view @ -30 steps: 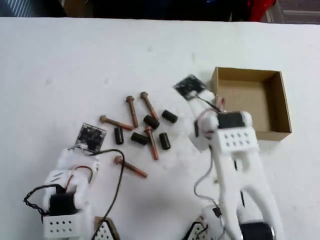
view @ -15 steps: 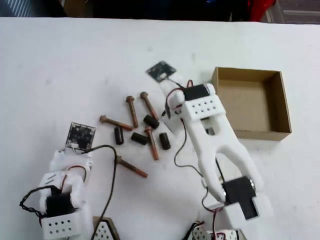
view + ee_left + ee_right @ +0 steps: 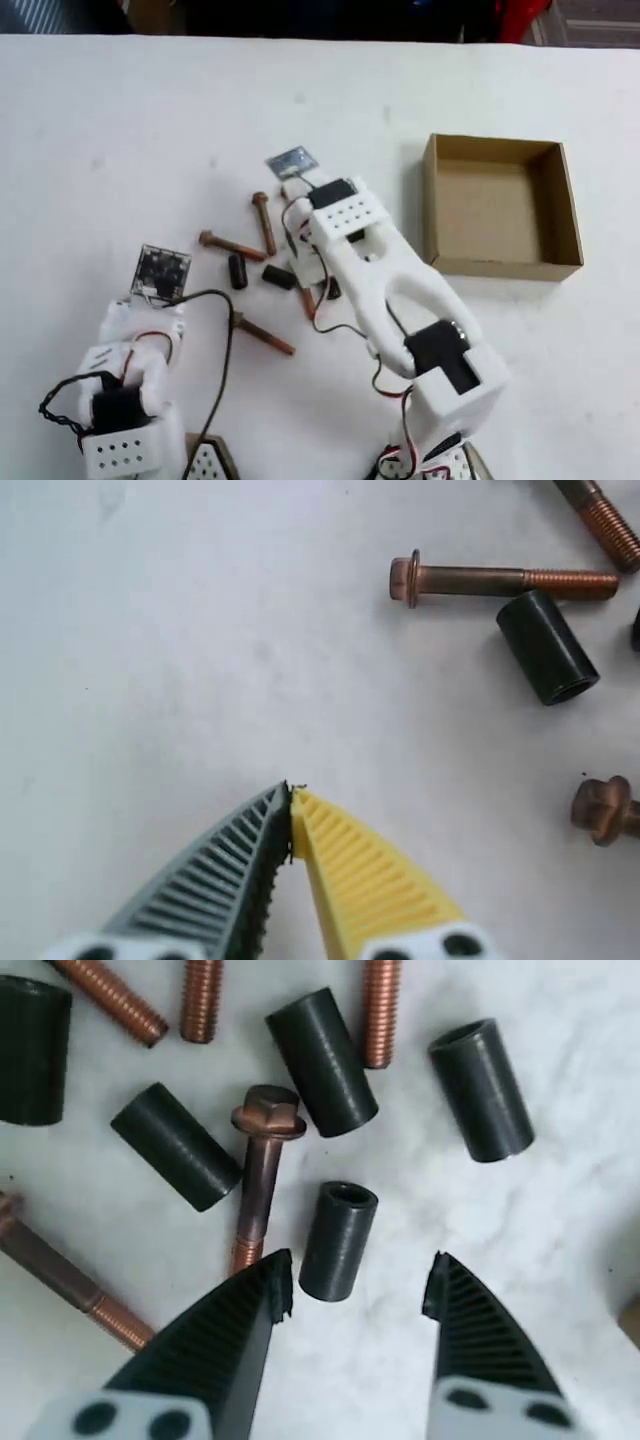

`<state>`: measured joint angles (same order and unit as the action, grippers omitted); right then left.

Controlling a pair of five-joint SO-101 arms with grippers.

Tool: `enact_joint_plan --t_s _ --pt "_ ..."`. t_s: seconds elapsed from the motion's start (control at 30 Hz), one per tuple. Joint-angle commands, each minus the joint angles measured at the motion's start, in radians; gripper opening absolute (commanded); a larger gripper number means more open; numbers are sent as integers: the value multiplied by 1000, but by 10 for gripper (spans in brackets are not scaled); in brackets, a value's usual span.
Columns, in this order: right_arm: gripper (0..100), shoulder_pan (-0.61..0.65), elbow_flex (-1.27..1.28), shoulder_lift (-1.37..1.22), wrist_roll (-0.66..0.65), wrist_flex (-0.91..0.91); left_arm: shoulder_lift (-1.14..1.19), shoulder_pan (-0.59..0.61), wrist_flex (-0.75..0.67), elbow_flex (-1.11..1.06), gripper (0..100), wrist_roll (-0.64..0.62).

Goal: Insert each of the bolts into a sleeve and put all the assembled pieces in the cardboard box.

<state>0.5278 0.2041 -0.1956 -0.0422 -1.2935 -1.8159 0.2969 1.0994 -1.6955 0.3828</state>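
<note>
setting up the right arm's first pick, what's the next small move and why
Probably ease the right gripper down around the black sleeve, ready to close. Its jaws stand open, the sleeve's near end already lies between the fingertips, and a bolt lies close beside it, so staying centred on the sleeve seems safest.

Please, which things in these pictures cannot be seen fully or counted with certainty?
- High view: the right arm covers part of the bolts and sleeves, so their number is uncertain.
- Right wrist view: the edge sleeve lies partly outside the picture.
- Left wrist view: the lone bolt head has its shank cut off by the picture's edge.
</note>
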Motion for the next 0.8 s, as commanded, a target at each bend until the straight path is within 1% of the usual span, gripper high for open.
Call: enact_joint_plan --t_s 0.0,0.1,0.23,0.4,0.57,0.63,0.77 --pt "212 4 -37 1 14 24 -8 8 -2 2 24 9" --pt "212 4 -38 -10 12 31 -8 8 -2 2 24 9" --pt "212 -10 -35 -35 -28 33 -8 8 -5 2 24 9" --pt "211 -48 -35 -104 -28 77 -8 8 -23 2 24 9" --pt "211 -51 -38 -137 -31 108 -8 8 -23 2 24 9" --pt "187 -51 -40 -142 -34 110 -8 8 -23 2 24 9" --pt "101 -56 -40 -143 -35 110 -8 8 -20 2 24 9"
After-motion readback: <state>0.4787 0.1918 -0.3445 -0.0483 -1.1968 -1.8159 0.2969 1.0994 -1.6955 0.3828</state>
